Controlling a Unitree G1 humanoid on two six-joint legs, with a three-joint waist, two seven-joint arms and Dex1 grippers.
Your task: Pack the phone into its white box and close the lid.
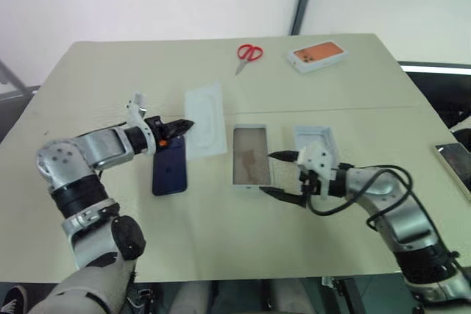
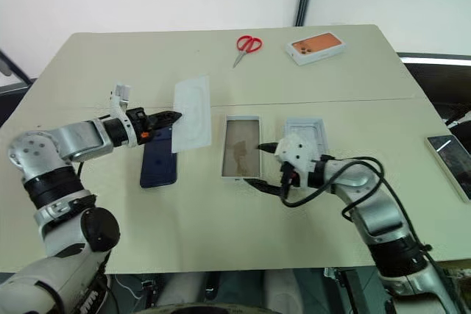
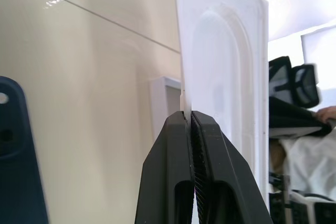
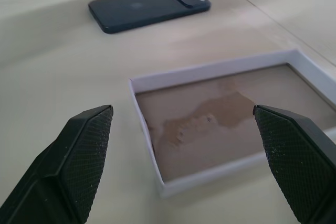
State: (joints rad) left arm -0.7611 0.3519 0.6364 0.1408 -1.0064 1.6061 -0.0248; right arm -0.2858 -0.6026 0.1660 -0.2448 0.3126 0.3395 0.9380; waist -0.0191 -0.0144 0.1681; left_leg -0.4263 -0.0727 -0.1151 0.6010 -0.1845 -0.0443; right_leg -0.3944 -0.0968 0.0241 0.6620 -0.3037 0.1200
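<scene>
In the head view, the left gripper (image 1: 184, 126) is closed on the edge of the flat white insert (image 1: 205, 120), with the phone (image 1: 170, 166) just below it. The right gripper (image 1: 281, 176) stands wide open beside the white box (image 1: 251, 155), and the lid (image 1: 314, 140) lies just behind it. In the left wrist view, the fingers (image 3: 210, 171) pinch the insert's thin rim. In the right wrist view, the white box lies between the spread fingers (image 4: 79, 150), with the phone beyond it.

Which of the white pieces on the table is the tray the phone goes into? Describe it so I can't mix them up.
On the beige table, look at mid-table between the two arms, just ahead of the open right end effector. The shallow white rectangular cardboard tray lies there; alone among the white pieces, it has a shiny brownish floor.
</scene>
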